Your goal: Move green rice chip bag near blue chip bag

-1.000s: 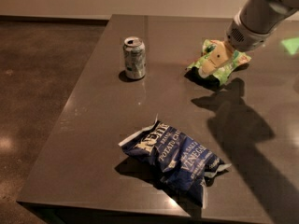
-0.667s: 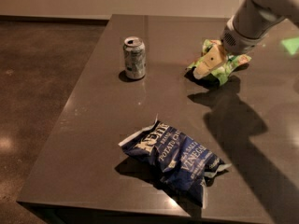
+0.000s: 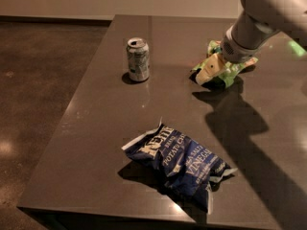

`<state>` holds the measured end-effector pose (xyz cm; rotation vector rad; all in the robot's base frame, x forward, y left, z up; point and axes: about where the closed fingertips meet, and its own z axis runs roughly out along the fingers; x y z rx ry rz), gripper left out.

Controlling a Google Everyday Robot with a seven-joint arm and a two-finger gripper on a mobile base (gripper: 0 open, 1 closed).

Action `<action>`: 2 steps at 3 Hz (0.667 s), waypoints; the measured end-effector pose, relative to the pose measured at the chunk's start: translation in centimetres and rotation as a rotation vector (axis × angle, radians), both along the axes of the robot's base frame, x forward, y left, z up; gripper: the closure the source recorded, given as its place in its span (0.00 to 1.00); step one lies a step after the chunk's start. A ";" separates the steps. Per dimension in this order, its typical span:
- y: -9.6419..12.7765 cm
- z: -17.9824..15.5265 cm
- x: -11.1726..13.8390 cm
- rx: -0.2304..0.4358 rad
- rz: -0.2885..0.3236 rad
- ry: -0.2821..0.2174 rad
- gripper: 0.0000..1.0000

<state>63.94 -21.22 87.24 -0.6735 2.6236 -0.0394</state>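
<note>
The green rice chip bag [image 3: 231, 67] lies at the back right of the dark table [image 3: 96, 128], light green with a darker end. My gripper [image 3: 210, 71] is down on the bag's near left end, touching or just over it, and the grey arm reaches in from the upper right and covers part of the bag. The blue chip bag [image 3: 180, 162] lies wrinkled near the table's front edge, well in front of the green bag, with white lettering facing up.
A green-and-silver drink can [image 3: 137, 59] stands upright at the back left of the table, left of the green bag. The table's left edge drops to a brown floor [image 3: 38, 80]. The arm's shadow falls across the table's right side.
My gripper has come down and to the left, onto the near left end of the green bag. The green bag has hardly moved. The blue bag and the can have not moved.
</note>
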 end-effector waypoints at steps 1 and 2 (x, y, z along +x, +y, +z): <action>-0.4 -0.4 0.4 -0.002 -0.023 -0.009 0.34; -0.9 -0.3 0.7 -0.004 -0.029 -0.018 0.57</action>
